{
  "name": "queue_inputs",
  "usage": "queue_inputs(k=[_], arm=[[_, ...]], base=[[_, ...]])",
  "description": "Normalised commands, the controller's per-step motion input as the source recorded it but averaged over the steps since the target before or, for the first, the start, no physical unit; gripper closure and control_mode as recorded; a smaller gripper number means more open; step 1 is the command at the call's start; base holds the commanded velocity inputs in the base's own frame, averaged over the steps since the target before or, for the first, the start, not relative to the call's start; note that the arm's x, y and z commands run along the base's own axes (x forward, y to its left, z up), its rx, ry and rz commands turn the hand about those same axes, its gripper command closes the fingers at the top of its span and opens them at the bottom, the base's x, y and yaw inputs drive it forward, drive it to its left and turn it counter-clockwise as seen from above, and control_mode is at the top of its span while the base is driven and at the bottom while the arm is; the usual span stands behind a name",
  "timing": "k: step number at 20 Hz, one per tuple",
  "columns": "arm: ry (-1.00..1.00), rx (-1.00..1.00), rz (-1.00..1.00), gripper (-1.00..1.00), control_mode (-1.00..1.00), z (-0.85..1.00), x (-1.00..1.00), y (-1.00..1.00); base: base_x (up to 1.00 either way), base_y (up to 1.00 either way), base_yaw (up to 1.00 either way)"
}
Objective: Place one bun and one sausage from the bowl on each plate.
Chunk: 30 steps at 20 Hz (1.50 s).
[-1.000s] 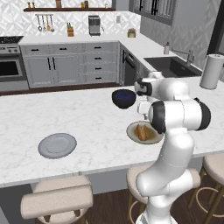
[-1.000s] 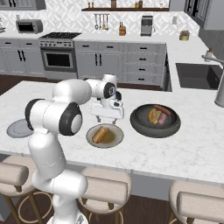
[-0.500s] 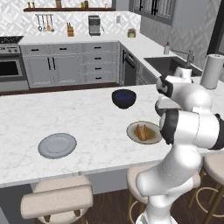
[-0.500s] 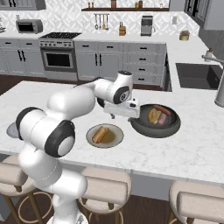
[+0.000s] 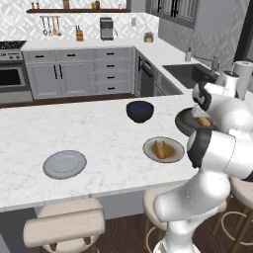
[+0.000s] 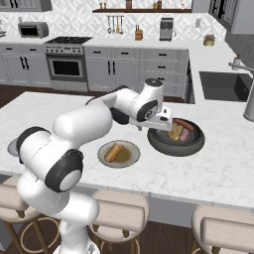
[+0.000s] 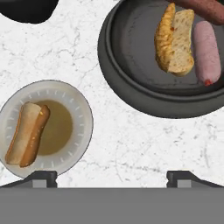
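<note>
Arm: reaches right of centre, right base view | gripper (image 7: 112, 177): fingers spread, nothing held, above counter (image 7: 131, 144) between cream plate (image 7: 83, 114) and pan (image 7: 131, 87).

1 golden-tan bun (image 7: 27, 133) lies on the cream-rimmed plate (image 7: 78, 109) with the brownish centre. A second bun (image 7: 175, 41), split open, lies in the wide shallow black pan (image 7: 131, 83) beside 2 pinkish-red sausages (image 7: 206, 52). The plain grey plate (image 5: 64, 164) sits well apart on the marble counter. The dark navy bowl (image 5: 140, 110) stands upright behind the cream-rimmed plate.
</note>
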Motion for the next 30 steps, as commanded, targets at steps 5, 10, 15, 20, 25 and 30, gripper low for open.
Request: queue_inputs(k=[5, 10, 15, 20, 25, 30], arm=[[-0.01, 0.0, -0.02, -1.0, -1.0, -0.11, 0.33, -0.16], [0.0, -0.04, -0.01, -1.0, -1.0, -0.15, 0.63, -0.17], [0.0, -0.06, 0.0, -1.0, -1.0, -0.31, 0.58, -0.27], [0.0, -0.04, 0.0, -1.0, -1.0, -0.36, 0.54, -0.35], [0.01, 0.0, 0.0, -1.0, -1.0, -0.04, 0.59, -0.34], [0.02, 0.0, 0.0, -1.0, -1.0, -0.29, 0.51, -0.26]], base=[[0.0, 0.0, 0.0], [0.0, 0.0, 0.0], [0.0, 0.0, 0.0], [0.0, 0.0, 0.0], [0.0, 0.0, 0.0], [0.0, 0.0, 0.0]])
